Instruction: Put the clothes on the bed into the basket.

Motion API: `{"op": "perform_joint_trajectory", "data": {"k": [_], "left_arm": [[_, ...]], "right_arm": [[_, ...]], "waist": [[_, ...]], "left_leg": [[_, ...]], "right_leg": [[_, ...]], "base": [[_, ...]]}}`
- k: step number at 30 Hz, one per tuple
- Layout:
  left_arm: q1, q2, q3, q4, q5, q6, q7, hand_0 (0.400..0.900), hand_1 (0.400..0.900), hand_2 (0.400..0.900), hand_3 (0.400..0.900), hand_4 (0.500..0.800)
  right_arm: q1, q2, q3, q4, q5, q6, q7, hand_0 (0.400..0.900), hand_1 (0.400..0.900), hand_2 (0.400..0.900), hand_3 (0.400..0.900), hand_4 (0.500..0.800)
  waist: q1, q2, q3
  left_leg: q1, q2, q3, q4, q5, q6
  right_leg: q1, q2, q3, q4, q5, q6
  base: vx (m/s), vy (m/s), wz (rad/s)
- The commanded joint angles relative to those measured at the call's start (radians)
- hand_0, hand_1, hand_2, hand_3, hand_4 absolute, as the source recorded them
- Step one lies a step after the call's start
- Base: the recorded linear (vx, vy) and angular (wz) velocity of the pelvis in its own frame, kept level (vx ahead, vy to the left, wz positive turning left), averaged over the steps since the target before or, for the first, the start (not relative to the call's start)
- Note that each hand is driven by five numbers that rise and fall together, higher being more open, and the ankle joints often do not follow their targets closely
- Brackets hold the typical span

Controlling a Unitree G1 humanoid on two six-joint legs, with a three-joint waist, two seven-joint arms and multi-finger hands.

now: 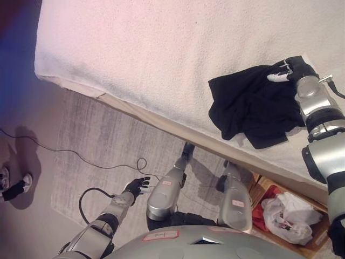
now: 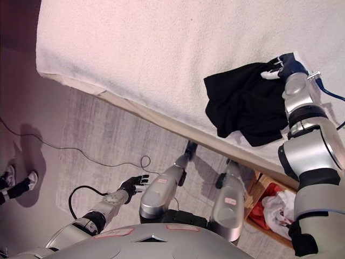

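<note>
Black garment (image 1: 253, 105) lay crumpled on the white bed cover (image 1: 161, 48), near the bed's edge on the robot's right side, none of it over the edge. Right hand (image 1: 288, 69) was at the garment's far upper corner, resting on the cloth; white fingertips (image 1: 277, 77) touched the fabric, fingers looked bent down onto it, but couldn't tell whether they actually pinched any cloth. Left hand (image 2: 135, 184) hung low over the grey rug (image 1: 102, 140), well away from the bed, fingers loosely spread and holding nothing. Basket (image 1: 318, 237) sat on the floor at lower right, just below the bed edge, wooden-looking rim visible, with something red (image 1: 264, 208) and a white bundle (image 1: 291, 216) already in it. A person's shoes (image 1: 13, 183) showed at the far left edge, on bare floor beside the rug.
</note>
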Motion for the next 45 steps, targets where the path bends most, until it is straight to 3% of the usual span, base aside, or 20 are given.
{"op": "perform_joint_trajectory", "data": {"k": [1,13,19,25,26,27,34,45], "left_arm": [[0.045,0.06,-0.073,0.022,0.023,0.01,0.005,0.9,0.9,0.9,0.9,0.8],[-0.002,0.05,-0.059,0.074,0.018,0.014,0.021,0.9,0.9,0.9,0.9,0.8],[-0.027,0.045,-0.031,0.139,0.026,0.02,0.021,0.9,0.9,0.9,0.9,0.8],[-0.038,0.066,0.027,0.193,0.038,0.028,0.008,0.9,0.9,0.9,0.9,0.8],[-0.038,0.066,0.027,0.193,0.038,0.028,0.008,0.9,0.9,0.9,0.9,0.8],[-0.031,0.076,0.052,0.211,0.039,0.032,-0.001,0.9,0.9,0.9,0.9,0.8],[-0.005,0.112,0.127,0.252,0.045,0.043,-0.011,0.9,0.9,0.9,0.9,0.8],[0.041,0.147,0.185,0.289,0.07,0.054,-0.024,0.9,0.9,0.9,0.9,0.8]], "right_arm": [[-0.009,0.068,0.04,0.053,-0.007,-0.021,0.044,0.4,0.4,0.4,0.4,0.5],[0.007,0.114,0.041,0.041,0.003,-0.016,0.044,0.4,0.4,0.4,0.4,0.5],[-0.006,0.11,0.06,0.012,0.0,-0.011,0.048,0.4,0.4,0.4,0.4,0.5],[-0.015,0.065,0.079,-0.016,-0.017,-0.005,0.076,0.4,0.4,0.4,0.4,0.5],[-0.015,0.065,0.079,-0.016,-0.017,-0.005,0.076,0.4,0.4,0.4,0.4,0.5],[-0.017,0.038,0.084,-0.036,-0.018,-0.003,0.091,0.4,0.4,0.4,0.4,0.5],[-0.037,-0.07,0.099,-0.055,-0.034,0.0,0.127,0.4,0.4,0.4,0.4,0.5],[-0.063,-0.289,0.105,-0.048,-0.037,0.005,0.147,0.4,0.4,0.4,0.4,0.5]], "waist": [[0.026,-0.018,-0.017],[-0.002,-0.044,-0.037],[-0.036,-0.107,-0.067],[-0.078,-0.209,-0.125],[-0.077,-0.209,-0.124],[-0.093,-0.241,-0.154],[-0.144,-0.294,-0.244],[-0.214,-0.32,-0.337]], "left_leg": [[-0.038,-0.059,0.054,-0.001,-0.02,0.021],[-0.018,-0.052,0.071,0.001,-0.031,0.023],[0.021,-0.045,0.101,0.024,-0.07,0.034],[0.111,-0.04,0.172,0.073,-0.153,0.061],[0.113,-0.04,0.173,0.073,-0.153,0.061],[0.151,-0.033,0.199,0.08,-0.177,0.064],[0.267,-0.007,0.287,0.084,-0.232,0.076],[0.385,0.012,0.384,0.056,-0.26,0.088]], "right_leg": [[0.0,-0.104,0.109,0.009,-0.011,0.076],[0.015,-0.102,0.122,0.006,-0.017,0.073],[0.041,-0.095,0.146,0.011,-0.024,0.072],[0.092,-0.075,0.198,0.036,-0.044,0.075],[0.093,-0.075,0.2,0.035,-0.044,0.075],[0.11,-0.067,0.222,0.043,-0.049,0.076],[0.158,-0.033,0.303,0.052,-0.065,0.084],[0.192,0.015,0.393,0.055,-0.053,0.098]], "base": [[0.0,0.0,0.0],[0.0,0.004,-0.05],[0.02,0.01,-0.23],[0.06,0.017,-0.5],[0.1,0.005,-0.59],[0.06,0.0,-0.38],[0.09,0.019,-0.55],[0.01,0.009,-0.42]]}}
